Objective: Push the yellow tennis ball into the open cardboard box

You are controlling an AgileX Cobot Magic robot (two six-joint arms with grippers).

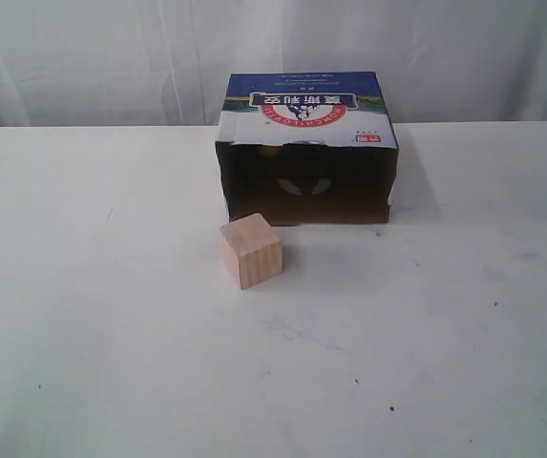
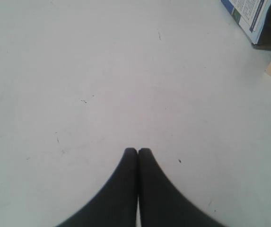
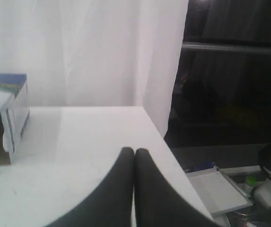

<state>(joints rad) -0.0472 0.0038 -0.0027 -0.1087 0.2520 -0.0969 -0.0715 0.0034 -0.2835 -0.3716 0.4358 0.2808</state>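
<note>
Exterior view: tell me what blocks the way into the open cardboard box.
A pale wooden cube stands just before the dark opening of the brown cardboard box, left of centre, apart from it. The yellow ball is not visible.

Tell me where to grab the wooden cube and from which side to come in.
Probably best from above, closing on two opposite side faces of the wooden cube. It sits flat on the table, turned a little, so rotate the wrist to match its faces. It stands apart from the box behind it, leaving room on every side.
</note>
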